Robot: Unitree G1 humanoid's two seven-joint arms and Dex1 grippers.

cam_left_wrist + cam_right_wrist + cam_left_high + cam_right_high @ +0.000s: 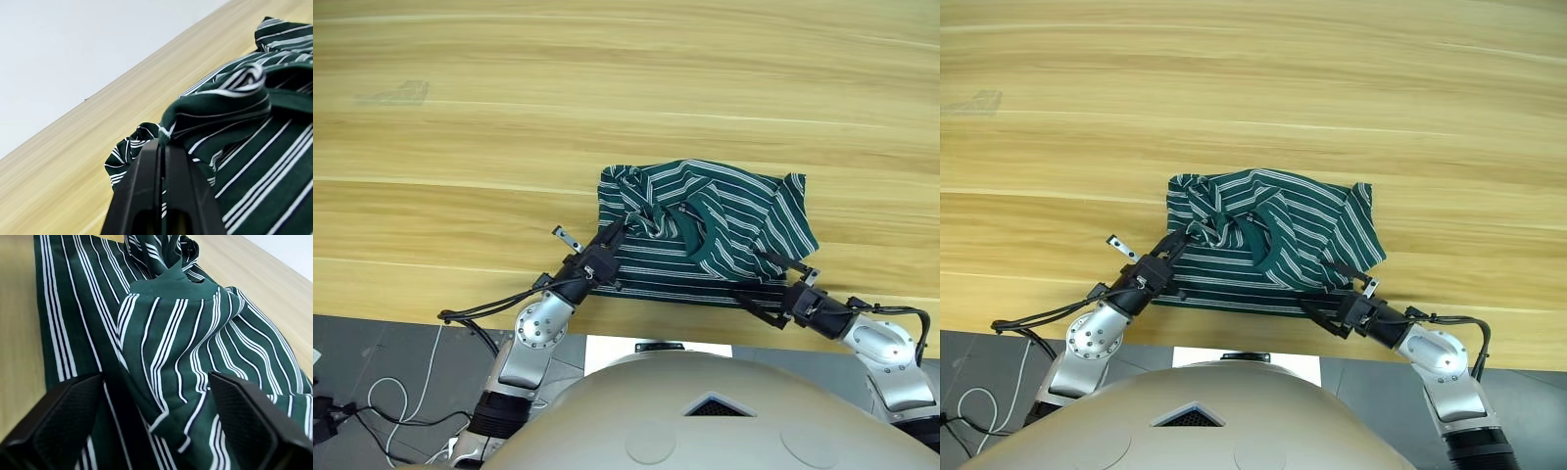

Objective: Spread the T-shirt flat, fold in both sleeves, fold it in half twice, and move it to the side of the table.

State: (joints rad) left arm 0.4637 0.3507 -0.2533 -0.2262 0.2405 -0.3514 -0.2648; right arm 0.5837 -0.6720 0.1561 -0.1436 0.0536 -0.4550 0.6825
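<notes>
The cloth is sitting bunched rather than flat, and the wooden table (607, 88) is carrying the T-shirt (744, 215) close to its near edge, within both arms' range. The shirt, green with white stripes, is lying as a rough rectangle. A smoother striped layer is running along the near side, and a twisted heap of folds is piling up towards the middle. By my reading, the spreading step is not yet finished.

The left gripper (161, 145) is sitting at the shirt's near left part with its fingers pressing together on a raised fold. It is probably holding there so that this side can be drawn outward. The right gripper (154, 379) is sitting at the near right edge with its fingers spread wide, one on each side of a ridge of fabric. It seems to be lining up for a matching pinch.

The folds are swallowing the sleeves, so I cannot tell which lump is which. A plain green band is curling in the middle and may be the collar, though that is only a guess. The closed fingers are hiding how much cloth the left pinch is taking in. Whether the right fingers are touching the fabric or hanging just above it is not clear either.
</notes>
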